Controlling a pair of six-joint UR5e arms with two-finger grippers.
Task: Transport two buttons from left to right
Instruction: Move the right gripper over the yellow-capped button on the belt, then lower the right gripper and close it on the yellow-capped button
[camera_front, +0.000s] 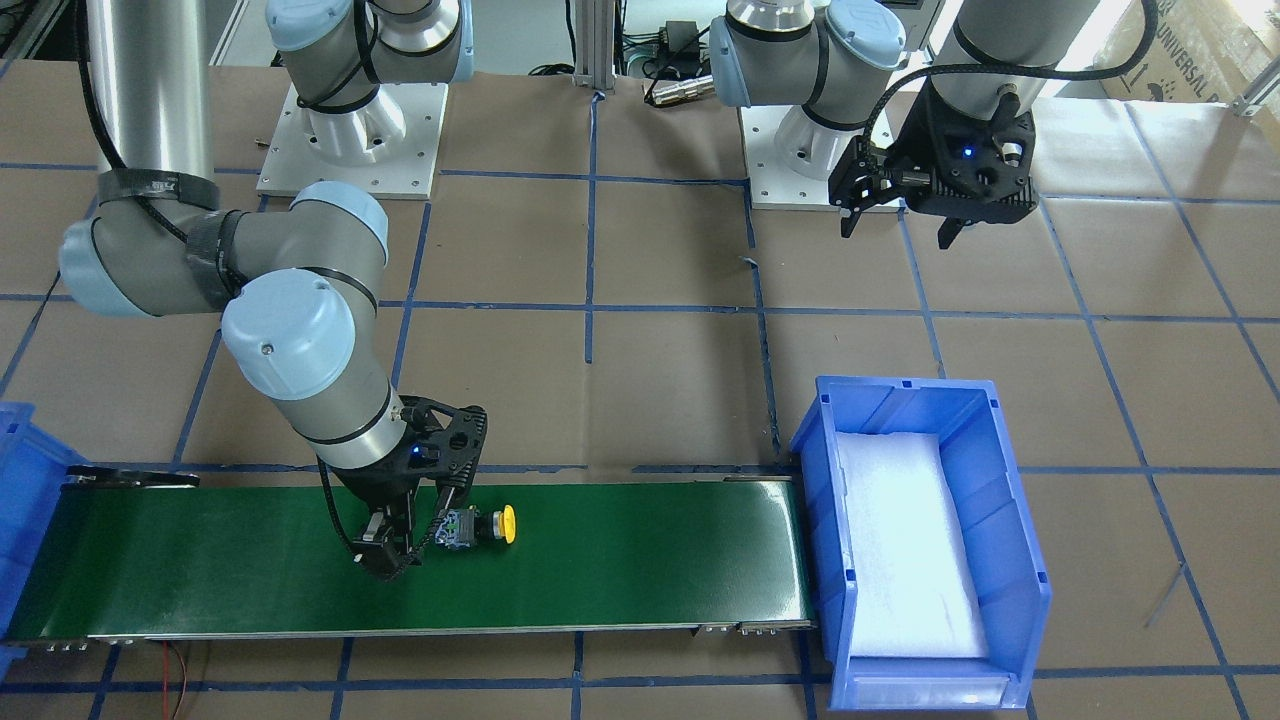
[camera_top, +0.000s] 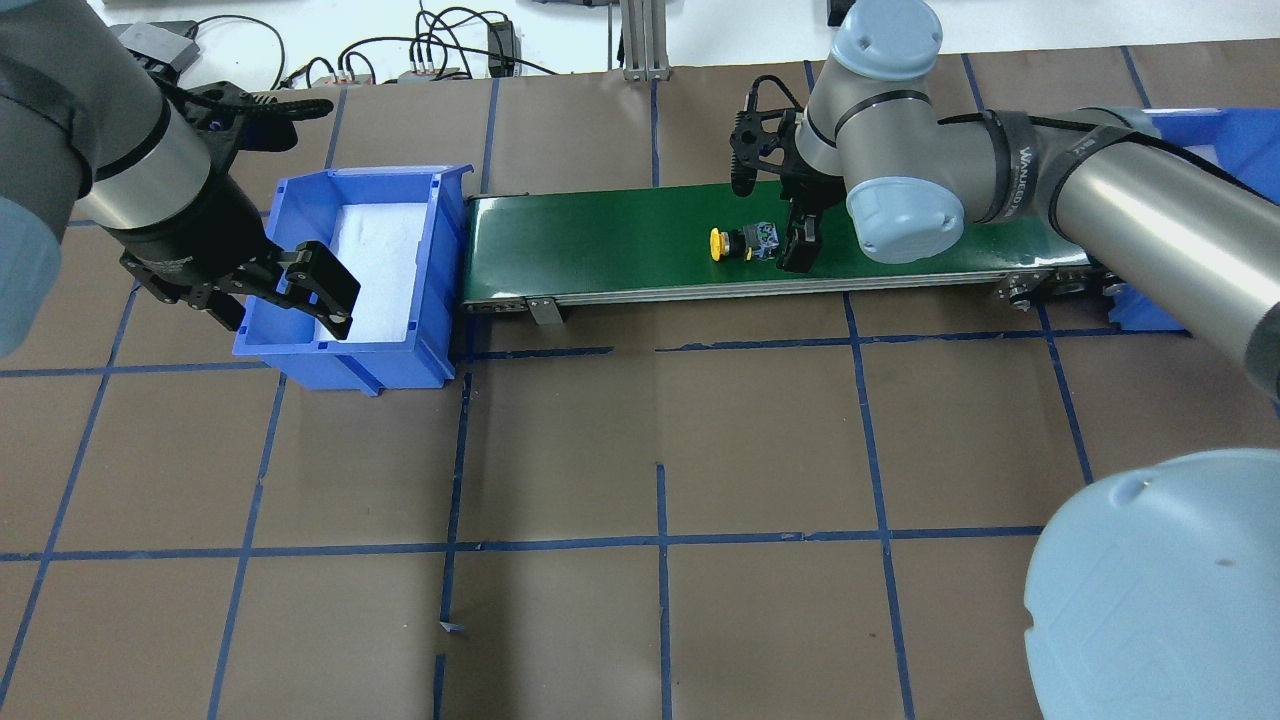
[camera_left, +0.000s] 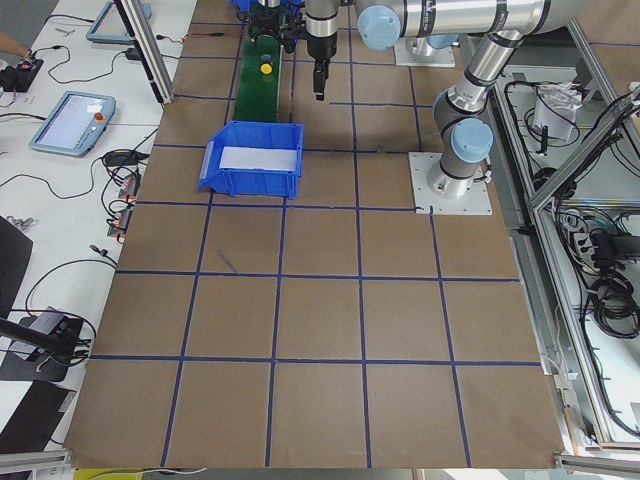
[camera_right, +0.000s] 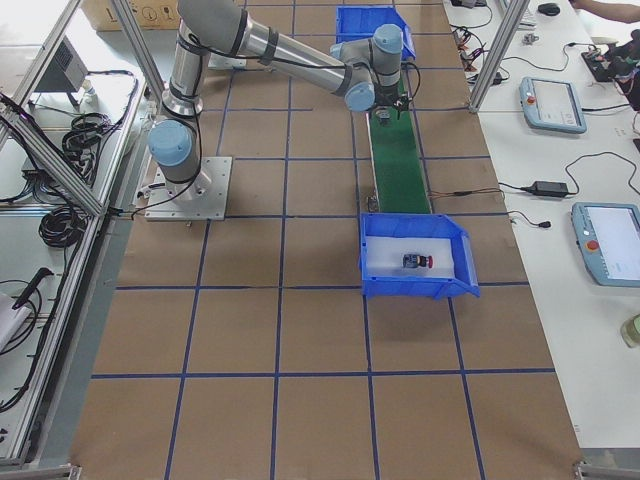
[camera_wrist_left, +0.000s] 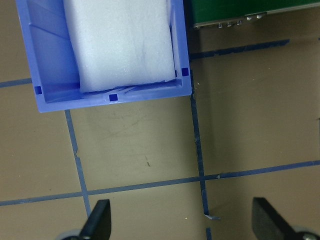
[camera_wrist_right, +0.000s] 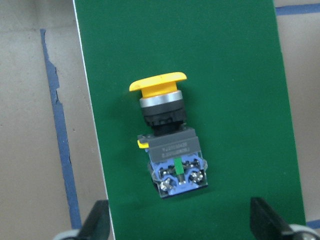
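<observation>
Hovering over belt (camera_wrist_right: 230, 75), right gripper (camera_wrist_right: 183, 223) is gaping wide, empty; button (camera_wrist_right: 170, 145) is lying just ahead, long axis along belt, yellow cap pointing away.

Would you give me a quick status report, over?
Left gripper open beside left bin. Right gripper open over yellow button on belt. Red button already in right bin. Nothing blocking.

1. Counter (camera_top: 760, 450): matt brown paper covering, marked with blue tape lines (camera_top: 660, 540).
2. Belt (camera_wrist_right: 225, 75): matt green, smooth surface.
3. Bin (camera_front: 995, 520): glossy blue plastic, lined with a finely grained white foam pad (camera_front: 900, 540).
4. Yellow-capped button (camera_wrist_right: 167, 135): smooth yellow plastic cap, shiny metal collar, matt black plastic body.
5. Right arm (camera_front: 150, 90): brushed metal tube, pale blue plastic joint caps.
</observation>
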